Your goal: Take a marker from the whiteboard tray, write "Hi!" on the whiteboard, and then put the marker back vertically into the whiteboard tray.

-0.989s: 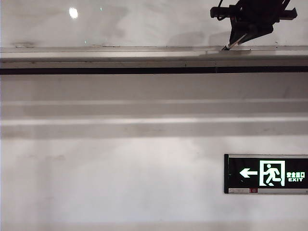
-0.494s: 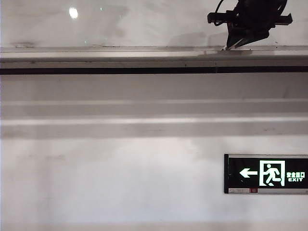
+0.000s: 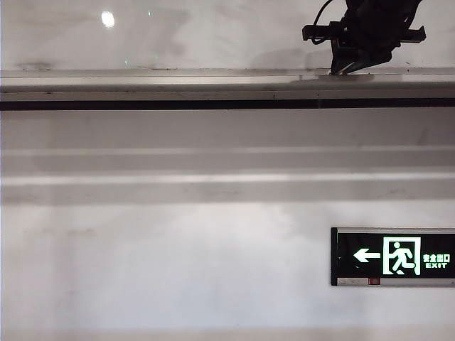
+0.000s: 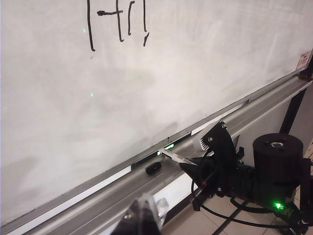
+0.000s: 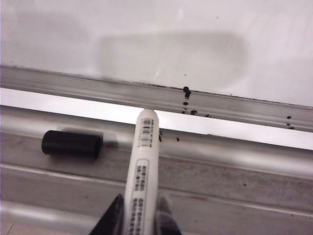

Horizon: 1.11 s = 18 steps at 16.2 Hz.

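The marker (image 5: 142, 166), a white barrel with a printed label, is clamped between the fingers of my right gripper (image 5: 139, 208). Its rounded end points at the back of the whiteboard tray (image 5: 220, 171). A loose black cap (image 5: 72, 143) lies flat in the tray beside it. In the exterior view the right gripper (image 3: 343, 65) hangs just above the tray (image 3: 142, 79), in front of the whiteboard (image 3: 213, 35). The left wrist view shows black strokes (image 4: 117, 22) written on the board, the marker (image 4: 173, 156), the cap (image 4: 153, 167), and my left gripper (image 4: 142, 215), shut and empty.
A lit green exit sign (image 3: 392, 256) hangs on the wall low at the right. Black ink specks (image 5: 186, 90) dot the ledge at the board's foot. The right arm's black wrist hangs beside the tray, with cables hanging above the tiled floor.
My right gripper has shifted slightly and tipped with the marker; less of the marker shows below it in the exterior view.
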Each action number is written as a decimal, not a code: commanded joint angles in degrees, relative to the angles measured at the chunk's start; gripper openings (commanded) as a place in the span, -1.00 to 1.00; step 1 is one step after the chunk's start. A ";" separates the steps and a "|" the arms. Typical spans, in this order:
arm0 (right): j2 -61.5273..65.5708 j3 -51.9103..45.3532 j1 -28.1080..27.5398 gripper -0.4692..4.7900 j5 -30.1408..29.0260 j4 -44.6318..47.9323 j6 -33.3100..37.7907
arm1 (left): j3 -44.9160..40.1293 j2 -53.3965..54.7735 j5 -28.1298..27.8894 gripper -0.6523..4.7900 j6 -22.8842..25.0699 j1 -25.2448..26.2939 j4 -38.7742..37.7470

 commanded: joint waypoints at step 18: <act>-7.58 4.46 -0.04 -0.19 -0.26 3.13 -0.07 | 0.22 -0.13 0.50 -0.78 0.07 -0.02 0.83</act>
